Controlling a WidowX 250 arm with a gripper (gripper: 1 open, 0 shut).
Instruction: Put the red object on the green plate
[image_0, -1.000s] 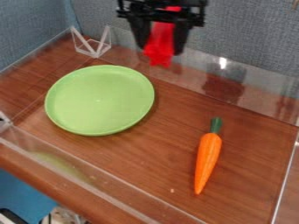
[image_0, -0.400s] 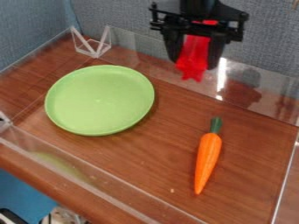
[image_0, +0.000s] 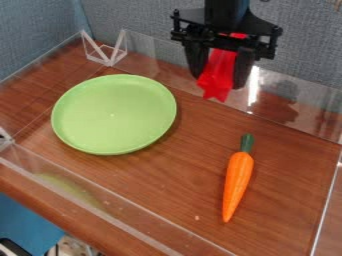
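Sitting empty toward the desk's left edge, the green plate (image_0: 114, 113) waits; near the back edge the gripper (image_0: 222, 72) hangs with fingers partly spread, clamping the red object (image_0: 219, 74) upright. Releasing here would miss the plate; a carrot (image_0: 237, 183) lies front-right.

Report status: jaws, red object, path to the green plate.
Gripper jaws shut on red object, held hanging above the table, right of the green plate. Plate bare. Carrot lies near right, off the path.

Plate (image_0: 114, 113) left, carrot (image_0: 237, 183) right, gripper (image_0: 222, 75) holding bar (image_0: 218, 72) behind
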